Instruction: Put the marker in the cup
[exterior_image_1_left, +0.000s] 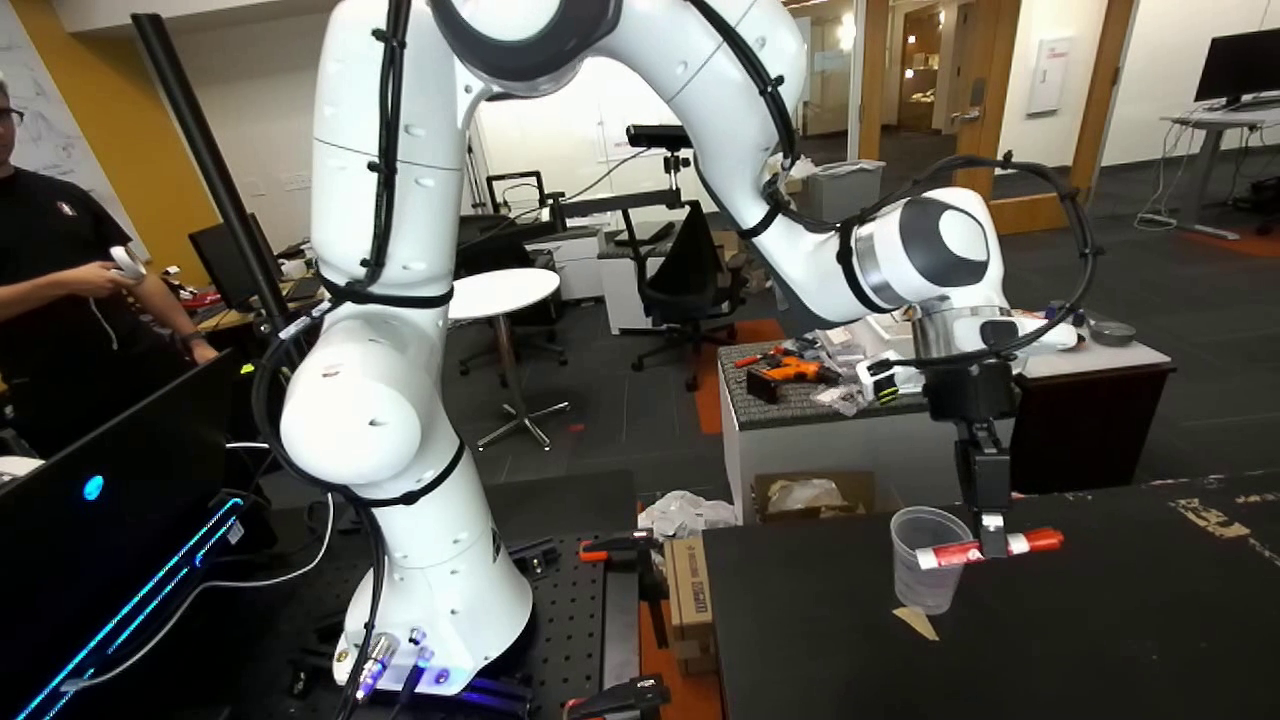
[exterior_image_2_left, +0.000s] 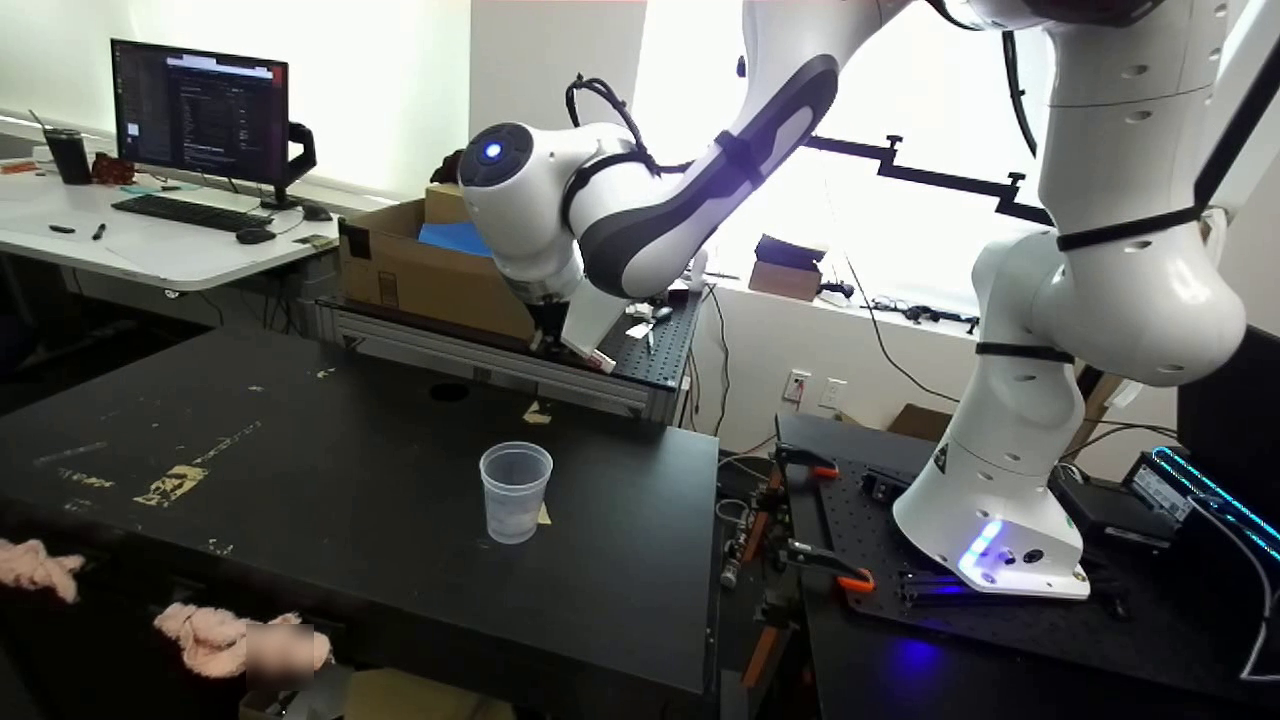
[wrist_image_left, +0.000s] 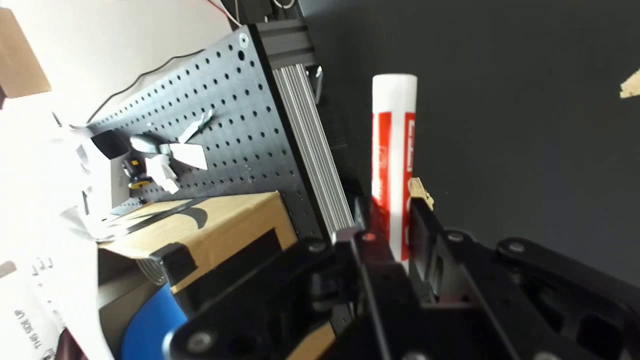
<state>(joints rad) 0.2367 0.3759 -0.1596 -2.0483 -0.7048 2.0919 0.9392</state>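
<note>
1 gripper (exterior_image_1_left: 992, 540): 2 fingers pressed against opposite sides of the marker (wrist_image_left: 394, 165), which is pinched and held up in the air.
grip point: taken crosswise near mid-length, so an end is left jutting out each side; balance is probably helped.
marker angle: close to level. Judged too long to be dropped flat into the cup (exterior_image_2_left: 516, 492); tipping end-down is called for before release.
cup: stood upright, mouth up, well apart from the marker; their overlap in an exterior view is put down to line of sight. Light by its look and easily knocked over, so entry from above is advised.
tan scrap (exterior_image_1_left: 918, 621): just beside the cup's foot, perhaps used as a place mark; whether it runs underneath cannot be told.
black table (exterior_image_2_left: 620, 600): the cup is borne well in from the edges, presumably within easy reach.
2 clamps (exterior_image_2_left: 855, 579): set at the rim of the perforated base plate (exterior_image_1_left: 570, 630), likely so that the arm (exterior_image_1_left: 735, 130) is not shifted.
cardboard box (exterior_image_2_left: 430, 275): parked on a bench (exterior_image_2_left: 668, 358) beyond the table, likely out of the work's way.
person (exterior_image_1_left: 70, 290): white device (exterior_image_1_left: 128, 262) held in front; the arm may be driven with it.
</note>
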